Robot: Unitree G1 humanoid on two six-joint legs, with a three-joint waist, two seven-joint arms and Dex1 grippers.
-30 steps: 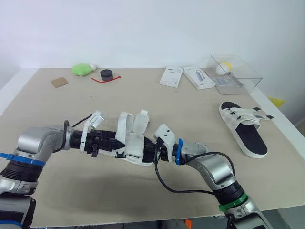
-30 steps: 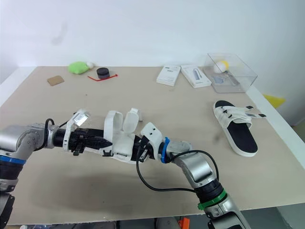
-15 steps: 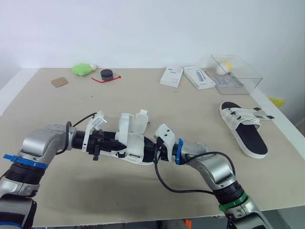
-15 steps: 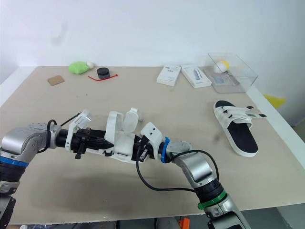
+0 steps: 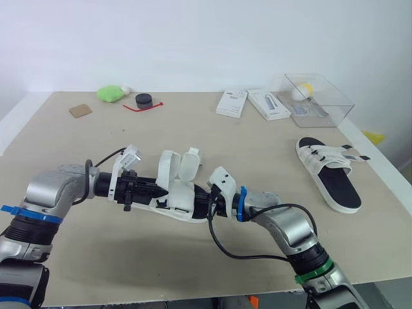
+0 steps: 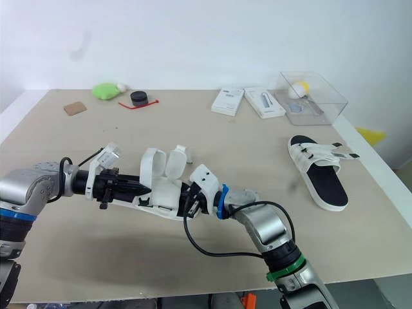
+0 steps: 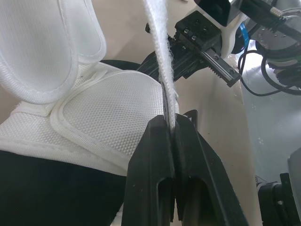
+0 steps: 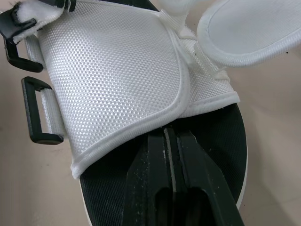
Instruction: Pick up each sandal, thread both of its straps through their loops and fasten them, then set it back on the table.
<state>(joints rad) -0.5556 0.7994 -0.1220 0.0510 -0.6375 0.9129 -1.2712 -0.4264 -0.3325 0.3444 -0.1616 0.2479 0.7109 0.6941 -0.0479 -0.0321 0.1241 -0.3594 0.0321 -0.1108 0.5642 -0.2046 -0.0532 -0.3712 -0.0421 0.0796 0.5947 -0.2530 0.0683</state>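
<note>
The threading step is in hand: the left gripper (image 7: 171,125) pinches a loose strap (image 7: 157,42) of the sandal (image 5: 182,193), the right gripper (image 8: 170,134) seems to rest shut on its insole (image 8: 113,188), and next the strap must be guided through a black loop (image 8: 30,113).

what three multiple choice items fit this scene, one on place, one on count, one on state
1. Where does the loose sandal lie?
A. on the table, at the robot's right
B. on the floor
C. on a shelf

2. How many sandals show?
A. one
B. two
C. three

3. What is the left gripper doing?
A. open, holding nothing
B. shut on a strap
C. shut on a pen

Key: A, it lies flat on the table at right. B, one lies there and the held sandal is between the left gripper and the right gripper. B, the strap is pinched between its fingers.
</note>
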